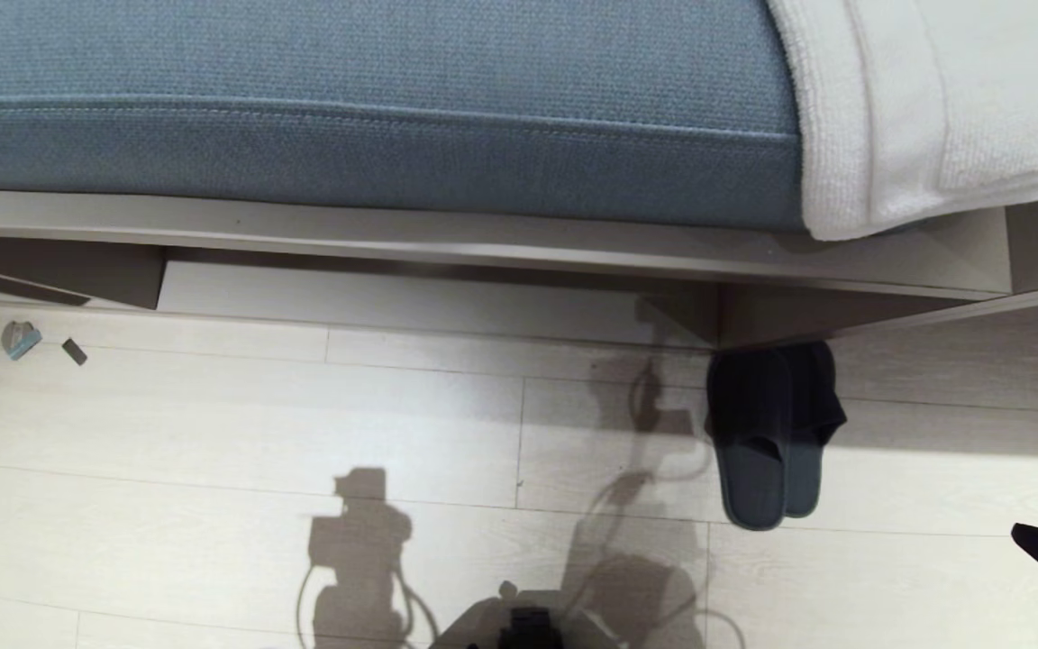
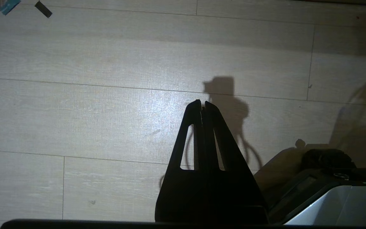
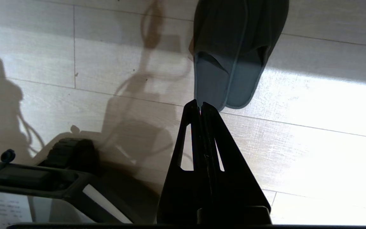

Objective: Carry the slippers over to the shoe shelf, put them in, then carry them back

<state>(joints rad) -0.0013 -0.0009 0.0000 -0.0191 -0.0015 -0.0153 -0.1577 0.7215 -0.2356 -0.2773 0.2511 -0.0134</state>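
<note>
Pale plank floor (image 1: 213, 433) under bench (image 1: 483, 239)

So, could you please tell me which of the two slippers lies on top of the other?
The slipper on the robot's left lies on top: its whole footbed and toe band show, while the other slipper peeks out from beneath along its right edge.

I count two slippers (image 1: 767, 437), one lying partly over the other, right of centre in my head view. One blue cushion (image 1: 366, 104) runs across the top of the frame, and one white towel (image 1: 924, 99) sits at the upper right. At the left edge I see two small scraps (image 1: 37, 342) on the floor. Each wrist view gives me one gripper, so two: left gripper (image 2: 202, 102), right gripper (image 3: 199, 103).
</note>
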